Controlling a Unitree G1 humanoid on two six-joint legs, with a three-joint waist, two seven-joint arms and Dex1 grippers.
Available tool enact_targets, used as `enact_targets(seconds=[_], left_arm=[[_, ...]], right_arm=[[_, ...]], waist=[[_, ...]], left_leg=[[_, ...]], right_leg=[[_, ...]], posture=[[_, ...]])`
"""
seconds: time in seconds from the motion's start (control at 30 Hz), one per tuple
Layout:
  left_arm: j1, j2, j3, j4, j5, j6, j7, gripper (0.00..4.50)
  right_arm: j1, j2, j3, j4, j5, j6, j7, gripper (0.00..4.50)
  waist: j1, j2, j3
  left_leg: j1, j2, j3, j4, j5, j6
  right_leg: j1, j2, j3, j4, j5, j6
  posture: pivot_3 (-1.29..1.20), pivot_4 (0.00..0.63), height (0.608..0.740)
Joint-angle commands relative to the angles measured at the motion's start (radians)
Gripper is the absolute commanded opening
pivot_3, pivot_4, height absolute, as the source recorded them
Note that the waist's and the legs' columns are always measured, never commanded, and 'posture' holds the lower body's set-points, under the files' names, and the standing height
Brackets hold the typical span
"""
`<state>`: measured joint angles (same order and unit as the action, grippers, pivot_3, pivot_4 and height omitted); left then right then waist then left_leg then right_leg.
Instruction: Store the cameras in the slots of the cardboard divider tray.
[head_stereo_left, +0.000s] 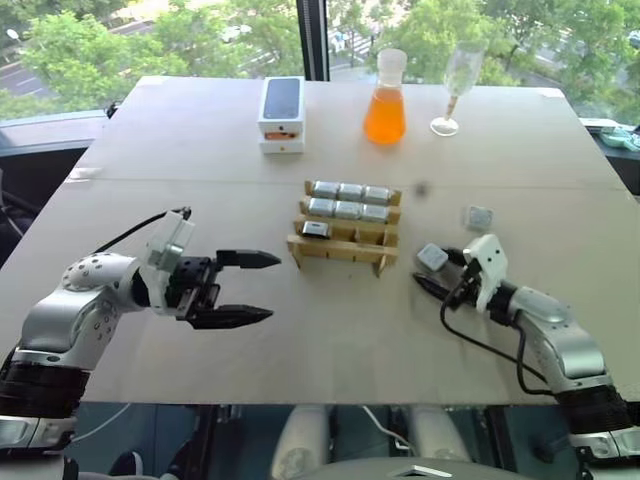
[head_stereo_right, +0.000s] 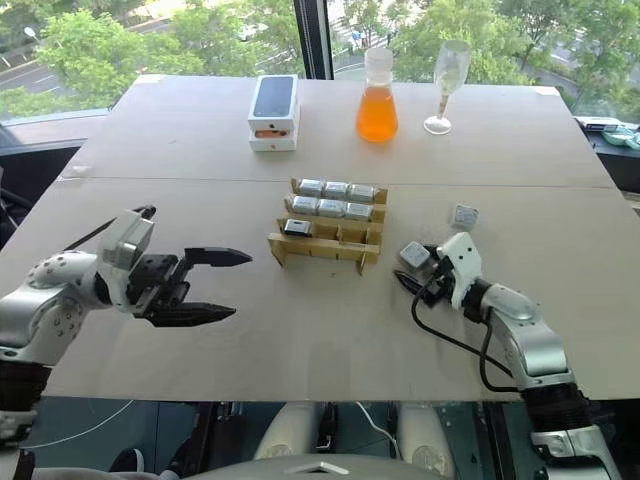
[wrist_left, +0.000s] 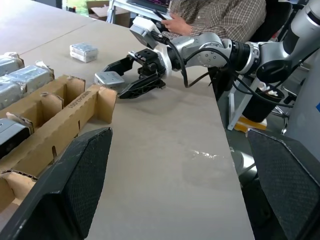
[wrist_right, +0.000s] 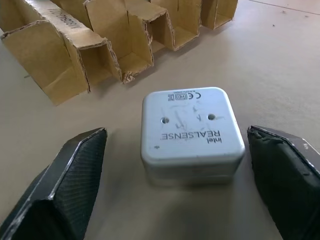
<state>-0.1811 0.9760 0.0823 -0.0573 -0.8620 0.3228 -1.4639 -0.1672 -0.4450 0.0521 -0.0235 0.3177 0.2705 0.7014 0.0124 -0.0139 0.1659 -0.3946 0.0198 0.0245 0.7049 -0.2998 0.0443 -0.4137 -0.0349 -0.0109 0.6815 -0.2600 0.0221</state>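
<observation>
Left tool (head_stereo_left: 258, 288) idles open; right tool (wrist_right: 175, 175) straddles a camera (wrist_right: 190, 132), apparently ungripped. Next I close, lift, carry to tray (head_stereo_left: 340, 250).

**Readable markings: one camera, one strip of the tray**

The silver-grey camera (wrist_right: 191, 134) lying flat on the surface bears "intel REALSENSE" printed in small grey letters on its upward face, with a CE mark and a line of finer print along one edge, too small to read. A strip of the cardboard divider tray (wrist_left: 75, 102) carries a printed number string, not legible.
</observation>
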Motion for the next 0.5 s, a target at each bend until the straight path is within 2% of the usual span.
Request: enact_targets(seconds=[0.03, 0.1, 0.13, 0.33, 0.43, 0.5], left_arm=[[0.005, 0.010, 0.041, -0.046, 0.009, 0.054, 0.023, 4.50], [-0.011, -0.009, 0.040, -0.048, 0.023, 0.069, 0.050, 4.50], [-0.017, -0.016, 0.040, -0.048, 0.029, 0.075, 0.060, 4.50], [-0.115, -0.098, -0.039, -0.006, 0.182, 0.075, 0.177, 4.50], [-0.193, -0.149, -0.112, 0.012, 0.272, 0.108, 0.245, 4.50], [-0.258, -0.193, -0.143, 0.028, 0.270, 0.158, 0.252, 4.50]], right_arm=[[0.008, -0.022, 0.008, -0.011, -0.038, -0.061, 0.029, 2.95], [0.018, -0.021, 0.006, -0.025, -0.044, -0.078, 0.031, 2.09], [0.020, -0.018, 0.002, -0.029, -0.044, -0.083, 0.030, 1.92], [0.007, -0.053, -0.009, -0.048, -0.173, -0.332, -0.001, 1.92], [-0.029, -0.099, 0.013, -0.068, -0.295, -0.513, -0.015, 1.92], [-0.068, -0.142, 0.048, -0.078, -0.404, -0.617, -0.022, 1.92]], waist=[[0.000, 0.000, 0.000], [-0.001, 0.000, 0.000], [-0.001, 0.000, 0.000], [0.001, 0.000, 0.000], [0.000, 0.000, 0.000], [-0.002, 0.000, 0.000]], left_leg=[[0.000, 0.000, 0.000, 0.000, 0.000, 0.000], [0.000, 0.000, 0.000, 0.000, 0.000, 0.000], [0.000, 0.000, 0.000, 0.000, 0.000, 0.000], [0.000, -0.001, 0.000, 0.000, 0.000, 0.000], [0.000, -0.001, 0.001, 0.000, 0.000, 0.000], [0.000, -0.001, 0.001, 0.000, 0.002, -0.003]], right_leg=[[0.000, 0.000, 0.000, 0.000, 0.000, 0.000], [0.000, 0.000, 0.000, 0.000, 0.000, 0.000], [0.000, 0.000, 0.000, 0.000, 0.000, 0.000], [0.000, 0.000, 0.000, 0.000, 0.000, 0.000], [0.000, 0.000, 0.000, 0.000, 0.000, 0.000], [0.000, 0.001, 0.000, 0.000, 0.000, 0.000]], posture=[[0.00, 0.150, 0.740], [0.00, 0.150, 0.740], [0.00, 0.150, 0.740], [0.00, 0.150, 0.740], [0.00, 0.150, 0.740], [0.00, 0.150, 0.740]])
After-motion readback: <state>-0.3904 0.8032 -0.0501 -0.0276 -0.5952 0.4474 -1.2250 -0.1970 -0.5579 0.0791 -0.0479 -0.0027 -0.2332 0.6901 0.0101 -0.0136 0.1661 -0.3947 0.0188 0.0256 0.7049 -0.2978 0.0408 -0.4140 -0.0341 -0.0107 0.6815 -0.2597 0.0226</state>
